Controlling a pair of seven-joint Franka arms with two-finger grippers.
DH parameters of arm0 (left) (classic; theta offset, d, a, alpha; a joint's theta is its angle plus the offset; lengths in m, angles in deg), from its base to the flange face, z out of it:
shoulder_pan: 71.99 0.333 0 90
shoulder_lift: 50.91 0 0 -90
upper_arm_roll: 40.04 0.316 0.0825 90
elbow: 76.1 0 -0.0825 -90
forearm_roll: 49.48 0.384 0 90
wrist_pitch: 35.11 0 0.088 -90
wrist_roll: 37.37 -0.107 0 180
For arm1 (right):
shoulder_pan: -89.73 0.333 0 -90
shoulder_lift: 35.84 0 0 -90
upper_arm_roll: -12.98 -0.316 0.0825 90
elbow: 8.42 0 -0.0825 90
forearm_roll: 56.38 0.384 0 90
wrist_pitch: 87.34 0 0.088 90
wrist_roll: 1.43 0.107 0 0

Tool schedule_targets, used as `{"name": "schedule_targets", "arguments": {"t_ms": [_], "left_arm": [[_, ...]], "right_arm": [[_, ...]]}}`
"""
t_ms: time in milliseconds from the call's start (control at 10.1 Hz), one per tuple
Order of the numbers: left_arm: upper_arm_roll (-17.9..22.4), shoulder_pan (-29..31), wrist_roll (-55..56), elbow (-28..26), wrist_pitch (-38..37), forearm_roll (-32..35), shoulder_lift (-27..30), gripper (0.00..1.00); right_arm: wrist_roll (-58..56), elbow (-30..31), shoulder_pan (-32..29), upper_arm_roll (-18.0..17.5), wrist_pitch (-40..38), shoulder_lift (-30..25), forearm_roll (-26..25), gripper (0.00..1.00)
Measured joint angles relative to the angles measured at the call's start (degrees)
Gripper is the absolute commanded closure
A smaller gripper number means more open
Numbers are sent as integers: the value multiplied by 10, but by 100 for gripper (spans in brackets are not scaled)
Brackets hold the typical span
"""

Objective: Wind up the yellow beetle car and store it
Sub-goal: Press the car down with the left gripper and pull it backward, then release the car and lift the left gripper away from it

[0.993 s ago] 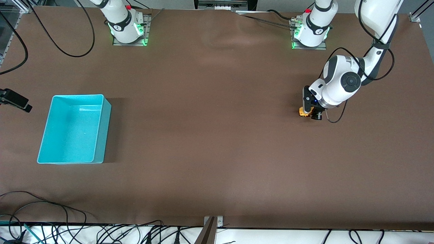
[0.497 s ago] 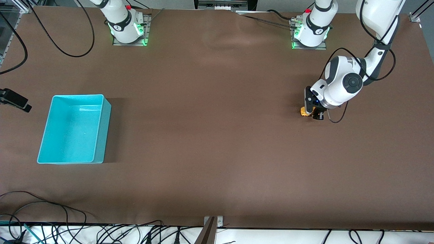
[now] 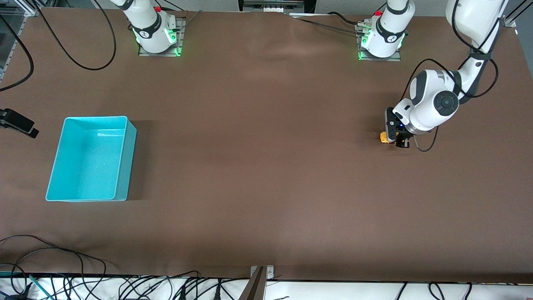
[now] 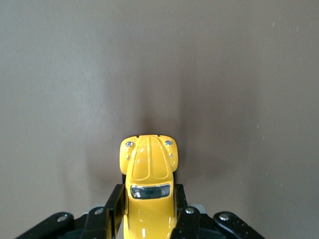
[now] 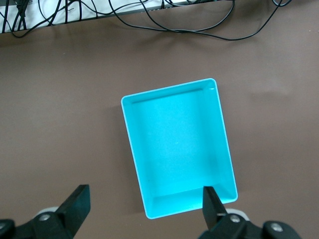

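Sitting bare, turquoise bin [image 3: 89, 160]; left pincer [image 3: 395, 139] grips yellow beetle car [image 4: 148, 184].

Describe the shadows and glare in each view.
Front view: the turquoise bin casts a dark shadow toward the table's middle. Left wrist view: a soft shadow spreads ahead of the yellow beetle car, its glossy roof showing highlights. Right wrist view: even light, no glare.
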Motion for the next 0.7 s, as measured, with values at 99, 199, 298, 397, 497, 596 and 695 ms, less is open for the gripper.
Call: {"name": "schedule_targets", "arguments": {"t_ms": [99,199,298,397,497,596,695], "left_arm": [[8,1,-12,0,0,3,0,100],[20,2,-30,0,0,3,0,100],[33,6,-49,2,0,3,-2,100],[42,16,-71,5,0,3,-4,100],[45,28,-89,8,0,3,-6,100],[46,37,-100,11,0,3,-8,100],[52,40,-106,14,0,3,-10,100]], "right_arm": [[0,0,0,0,0,0,0,0],[0,0,0,0,0,0,0,0],[0,0,0,0,0,0,0,0],[0,0,0,0,0,0,0,0],[0,0,0,0,0,0,0,0],[0,0,0,0,0,0,0,0],[0,0,0,0,0,0,0,0]]}}
